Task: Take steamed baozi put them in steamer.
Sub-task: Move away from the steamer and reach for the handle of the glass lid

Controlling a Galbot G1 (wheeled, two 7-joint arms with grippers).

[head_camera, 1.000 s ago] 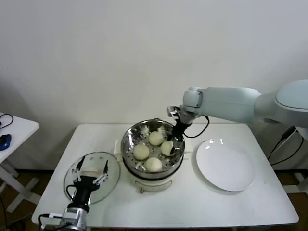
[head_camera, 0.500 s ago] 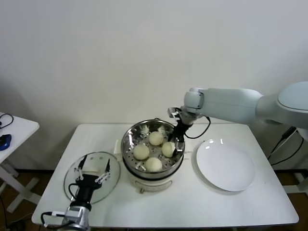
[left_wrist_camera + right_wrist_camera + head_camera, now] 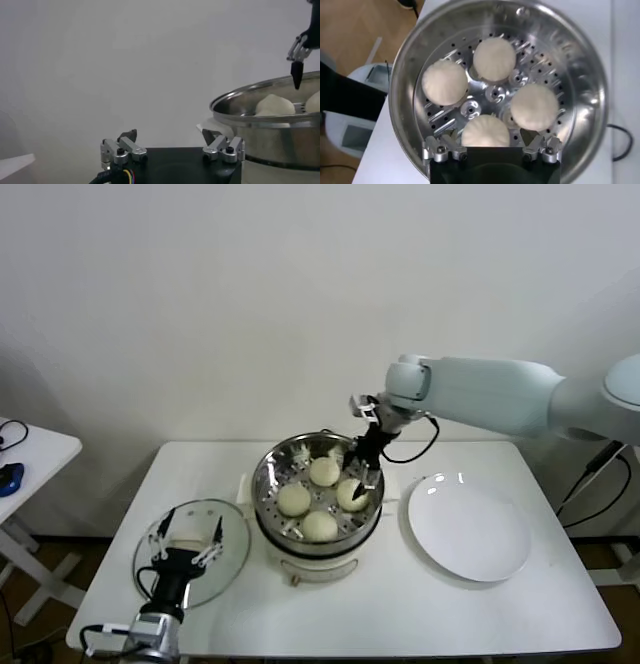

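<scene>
The steamer point(image 3: 300, 556) stands mid-table, a shiny steel pot on a white base. Several off-white baozi lie on its perforated tray point(image 3: 492, 93): one at the back point(image 3: 324, 471), one to the right point(image 3: 352, 495), one to the left point(image 3: 293, 500), one in front point(image 3: 319, 526). My right gripper point(image 3: 360, 476) hangs open just above the right-hand baozi point(image 3: 485, 132), holding nothing; its fingers point(image 3: 441, 144) stand on either side of the bun, apart from it. My left gripper point(image 3: 187, 536) rests open and empty above the glass lid point(image 3: 236, 536), beside the steamer point(image 3: 270, 122).
An empty white plate point(image 3: 468, 530) lies to the right of the steamer. The round glass lid lies flat at the table's front left. A small white side table point(image 3: 35, 452) stands off to the left. The wall is close behind.
My right gripper has opened and let go of the right-hand baozi, which now lies on the tray, and it has risen a little above the pot. The left arm has barely moved.
</scene>
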